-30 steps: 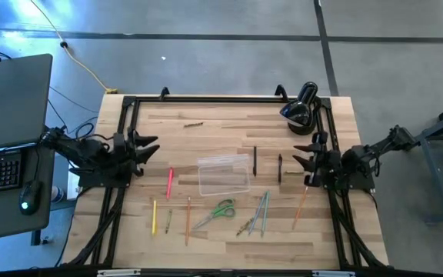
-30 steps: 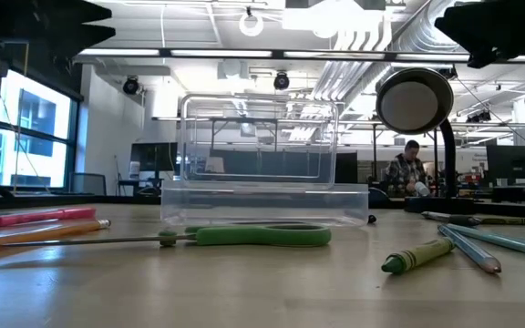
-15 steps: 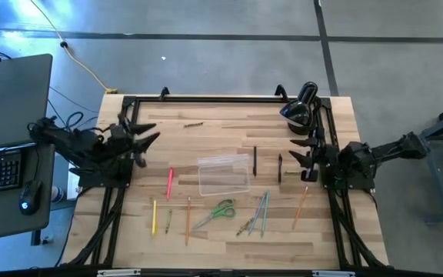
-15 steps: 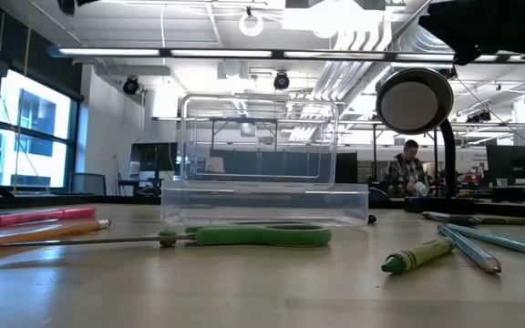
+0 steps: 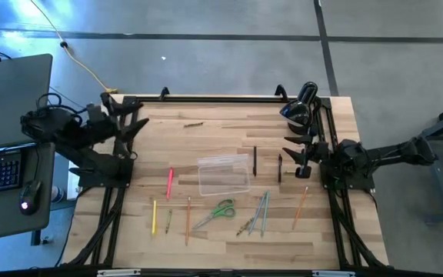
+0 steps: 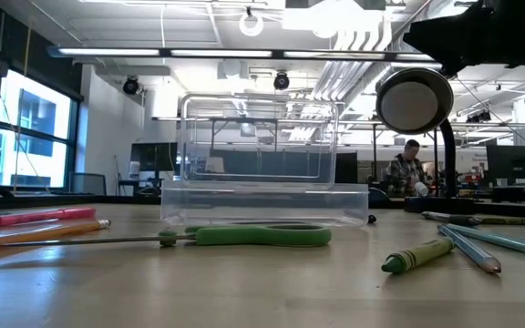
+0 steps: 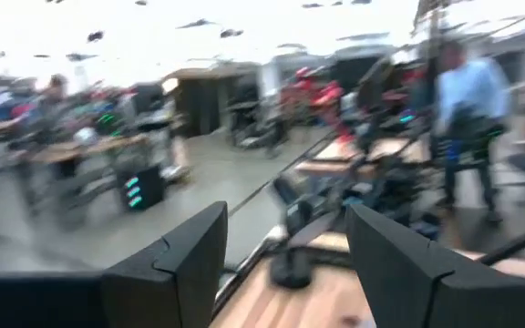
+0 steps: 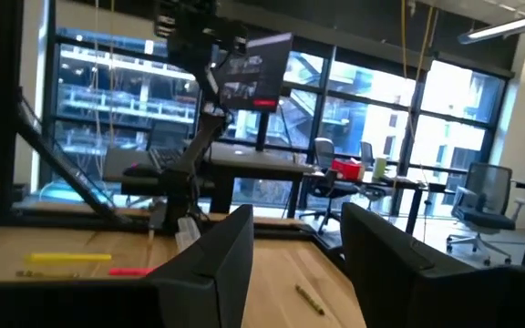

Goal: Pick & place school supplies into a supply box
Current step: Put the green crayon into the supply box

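The box [image 5: 223, 175] sits mid-counter in the high view, clear and with nothing seen inside. Supplies lie around it: a pink pen [image 5: 170, 181] on one side, the scissors [image 5: 217, 211] and a yellow pencil [image 5: 154, 216] nearer the front edge, grey pencils [image 5: 261, 211] and an orange pencil [image 5: 301, 206] towards the right arm, two dark pens [image 5: 280, 168] just past the box. The left tool [image 5: 133, 127] hovers at the counter's [image 5: 221, 242] far left corner, fingers spread and holding nothing. The right tool [image 5: 296, 150] hangs at the right edge near a black device [image 5: 299, 110], also spread and holding nothing.

In the low view the box [image 6: 262, 173] stands upright behind the scissors [image 6: 253, 236], with a green crayon [image 6: 417, 255] lying to the right.

The left wrist view shows two parted fingers [image 7: 180, 269] pointed out at the room; the picture is blurred.

The right wrist view shows parted fingers [image 8: 217, 264] aimed across the counter, a small pencil [image 8: 310, 298] ahead.

Nothing is yet in the box. The supplies are thin and lie flat, so a pinch could likely slip or roll one aside. The box looks light, and a tool clipping its wall could shove it. The grey pencils lie close together, so one grasp might snag two.
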{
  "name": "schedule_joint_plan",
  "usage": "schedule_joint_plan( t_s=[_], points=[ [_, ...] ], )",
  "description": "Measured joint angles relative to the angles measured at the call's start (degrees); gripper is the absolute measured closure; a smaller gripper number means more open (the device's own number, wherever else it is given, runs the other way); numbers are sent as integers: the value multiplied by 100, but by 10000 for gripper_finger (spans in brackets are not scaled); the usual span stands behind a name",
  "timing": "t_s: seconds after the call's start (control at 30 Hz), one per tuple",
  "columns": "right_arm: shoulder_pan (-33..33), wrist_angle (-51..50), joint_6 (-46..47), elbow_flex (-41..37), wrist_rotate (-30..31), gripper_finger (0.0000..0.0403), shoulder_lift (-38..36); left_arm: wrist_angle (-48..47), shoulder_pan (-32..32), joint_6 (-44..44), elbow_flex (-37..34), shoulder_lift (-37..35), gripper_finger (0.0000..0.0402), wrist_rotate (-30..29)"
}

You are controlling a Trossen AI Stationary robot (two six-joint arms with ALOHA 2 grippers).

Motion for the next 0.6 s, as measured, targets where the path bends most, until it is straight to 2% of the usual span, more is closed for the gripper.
schedule_joint_plan(
  t_s=[0.07,0.13,0.23,0.3,0.43,0.53,0.6],
  points=[
    [-80,176,104,2,-21,256,49,191,-1,424,283,333,150,179],
    [-161,304,181,4,-21,256,83,147,-1,826,761,767,151,22],
    [-261,347,361,4,-24,256,116,-453,183,1165,1668,1403,151,-471],
    [-311,352,571,5,-46,256,138,-1008,539,1010,2276,1755,151,-456],
    [-363,346,741,11,-155,256,208,-2546,1660,110,3067,2222,151,334],
    [-361,336,743,11,-254,256,211,-3237,2754,-525,3111,2350,151,994],
    [-361,334,743,11,-258,256,211,-3515,3477,-832,2897,2344,151,1553]
  ],
)
